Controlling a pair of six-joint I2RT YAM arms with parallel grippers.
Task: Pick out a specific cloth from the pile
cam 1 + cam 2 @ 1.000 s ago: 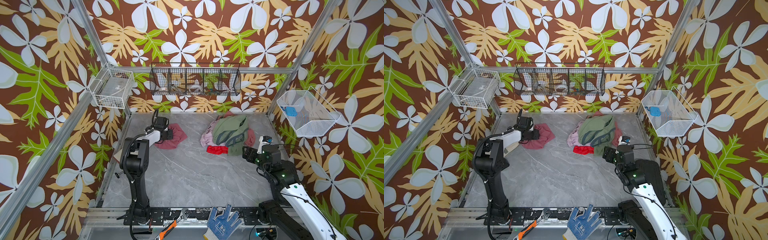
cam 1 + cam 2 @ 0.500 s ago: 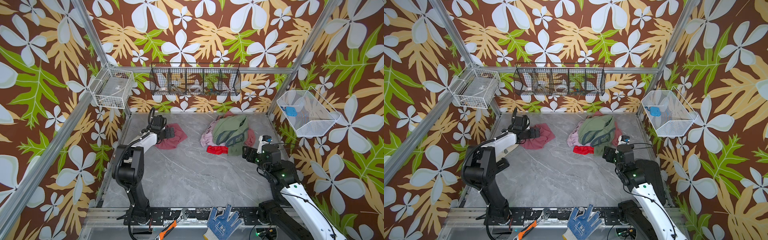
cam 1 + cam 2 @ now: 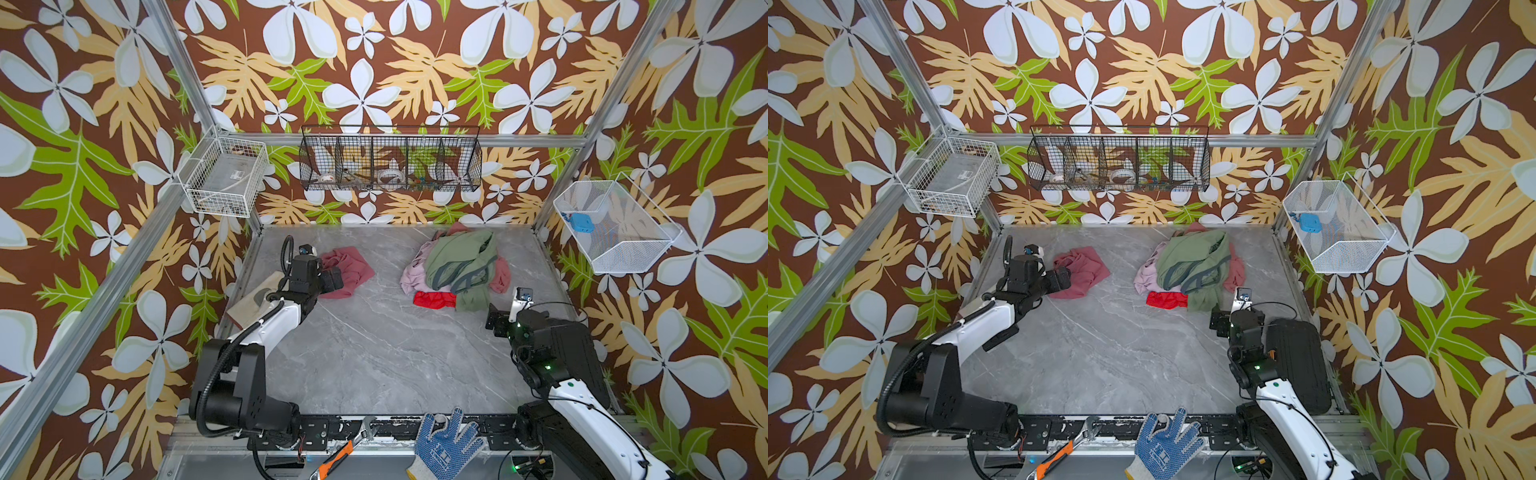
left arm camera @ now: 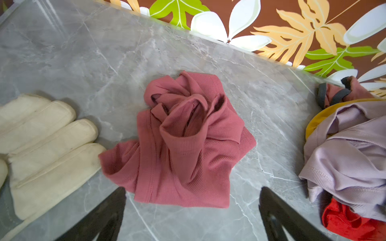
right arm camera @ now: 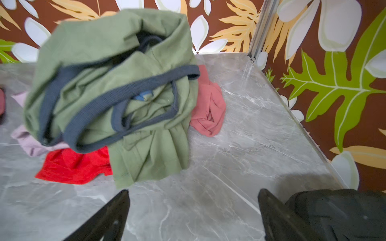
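Note:
The cloth [image 4: 183, 141], a crumpled dusty rose ribbed fabric, lies alone on the grey marble table at the back left in both top views [image 3: 349, 270] [image 3: 1084, 270]. My left gripper [image 4: 192, 189] stands open just short of its near edge, with only bare table between the fingers [image 3: 334, 279]. The pile [image 3: 457, 262] [image 3: 1192, 262] sits at the back right: sage green on top, lilac-pink and bright red [image 5: 73, 164] below, a rose fold [image 5: 208, 108] at its side. My right gripper [image 5: 193, 191] is open and empty in front of the pile [image 3: 496, 322].
A beige glove [image 4: 41, 146] lies beside the cloth, toward the left wall. A black pad [image 3: 1296, 361] lies under the right arm. A blue dotted glove [image 3: 446, 444] and a wrench [image 3: 361, 432] rest on the front rail. Wire baskets hang on the walls.
My left gripper has opened wide, let go of the rose cloth and drawn back a little while rising. The cloth stays put. The right gripper has opened a little wider.

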